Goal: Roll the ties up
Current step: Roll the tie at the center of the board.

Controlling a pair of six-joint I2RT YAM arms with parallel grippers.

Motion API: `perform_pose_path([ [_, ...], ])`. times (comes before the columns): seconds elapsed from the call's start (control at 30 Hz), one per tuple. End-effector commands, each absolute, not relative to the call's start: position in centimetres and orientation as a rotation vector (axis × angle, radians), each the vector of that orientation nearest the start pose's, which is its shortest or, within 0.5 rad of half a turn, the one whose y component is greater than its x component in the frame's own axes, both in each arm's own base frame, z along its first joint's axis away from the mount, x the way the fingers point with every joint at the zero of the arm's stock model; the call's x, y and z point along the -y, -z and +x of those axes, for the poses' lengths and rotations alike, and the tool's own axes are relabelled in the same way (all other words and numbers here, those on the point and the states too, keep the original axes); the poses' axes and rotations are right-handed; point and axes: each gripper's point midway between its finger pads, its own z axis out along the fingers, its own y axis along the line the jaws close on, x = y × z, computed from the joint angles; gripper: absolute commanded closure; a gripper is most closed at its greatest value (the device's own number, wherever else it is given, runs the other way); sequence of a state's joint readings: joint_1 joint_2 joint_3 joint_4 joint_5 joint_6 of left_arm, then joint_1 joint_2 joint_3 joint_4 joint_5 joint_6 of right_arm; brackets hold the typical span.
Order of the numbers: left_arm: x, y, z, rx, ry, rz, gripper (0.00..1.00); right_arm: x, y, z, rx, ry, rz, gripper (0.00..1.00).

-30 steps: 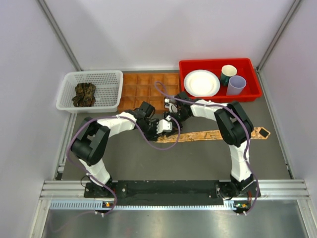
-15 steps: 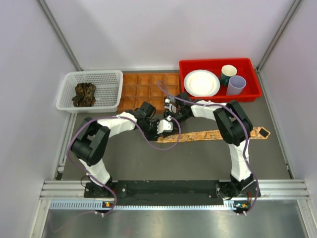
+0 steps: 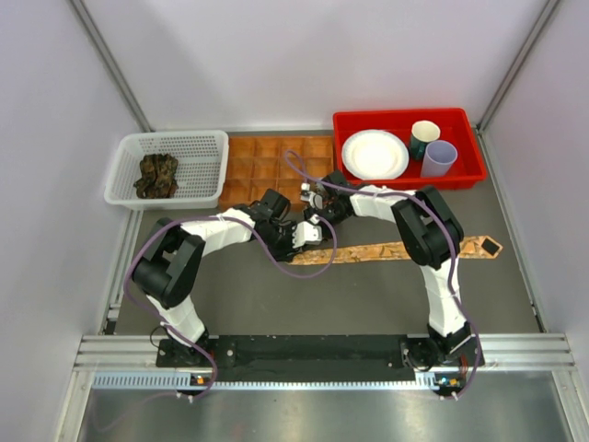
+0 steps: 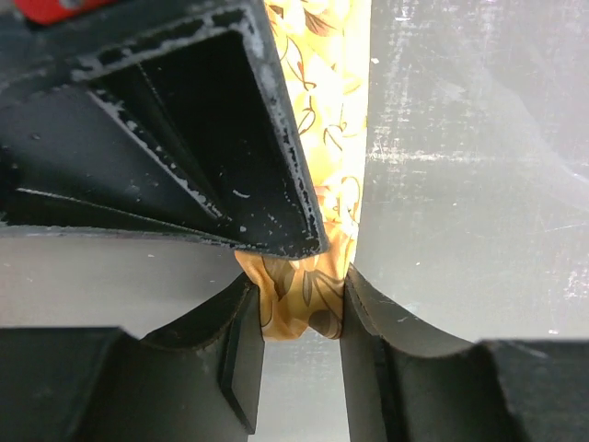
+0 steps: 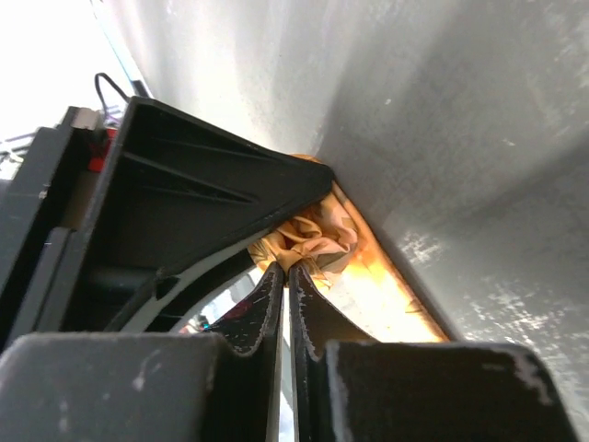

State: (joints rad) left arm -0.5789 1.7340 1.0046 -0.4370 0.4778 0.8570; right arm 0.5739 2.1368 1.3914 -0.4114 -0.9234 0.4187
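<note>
Clamping the tan-orange tie (image 3: pixel 368 251) at its bunched left end, left hand (image 4: pixel 299 304) meets pinched-together right hand (image 5: pixel 285 276); length runs rightward.

One tan-orange tie (image 3: pixel 405 249). One dark tie bundle (image 3: pixel 157 175), ties within uncountable. One white basket (image 3: pixel 124 147), one brown compartment tray (image 3: pixel 267 157), one red bin (image 3: pixel 405 115), one white plate (image 3: pixel 375 154). Two cups: dark green cup (image 3: pixel 424 138), lavender cup (image 3: pixel 439 158). Two robot arms: left arm (image 3: pixel 207 230), right arm (image 3: pixel 433 230).

Pale lilac walls (image 3: pixel 304 55) across the upper frame, grey metal posts (image 3: pixel 110 64) slanting in from both upper corners, dark grey table (image 3: pixel 368 295) in the middle, aluminium rail (image 3: pixel 525 350) along the lower edge, soft even light
</note>
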Motion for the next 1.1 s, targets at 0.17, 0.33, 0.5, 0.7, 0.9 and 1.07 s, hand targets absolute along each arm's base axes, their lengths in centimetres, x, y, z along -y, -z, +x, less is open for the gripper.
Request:
perform_pose_path([
  [0.17, 22.7, -0.4, 26.1, -1.938, 0.501, 1.864, 0.61, -32.9, -0.5, 26.1, -2.985, -1.294, -0.415, 1.00],
  [0.33, 23.0, -2.4, 26.1, -1.932, 0.555, 1.787, 0.02, -32.1, 0.2, 26.1, -3.007, -1.208, -0.417, 1.00],
  [0.5, 22.7, -7.2, 27.8, -1.861, 0.601, 1.577, 0.01, -31.5, 0.6, 26.1, -3.017, -1.168, -0.421, 1.00],
  [0.7, 23.5, -15.6, 29.6, -1.697, 0.774, 1.214, 0.01, -31.1, 1.3, 26.4, -3.021, -1.121, -0.444, 1.00],
  [0.9, 24.1, -14.1, 28.5, -1.652, 0.898, 1.210, 0.01, -30.6, 1.7, 26.0, -3.028, -1.101, -0.489, 1.00],
  [1.07, 23.9, -9.6, 24.8, -1.621, 1.003, 1.441, 0.04, -30.3, 2.0, 25.8, -3.042, -1.090, -0.505, 1.00],
])
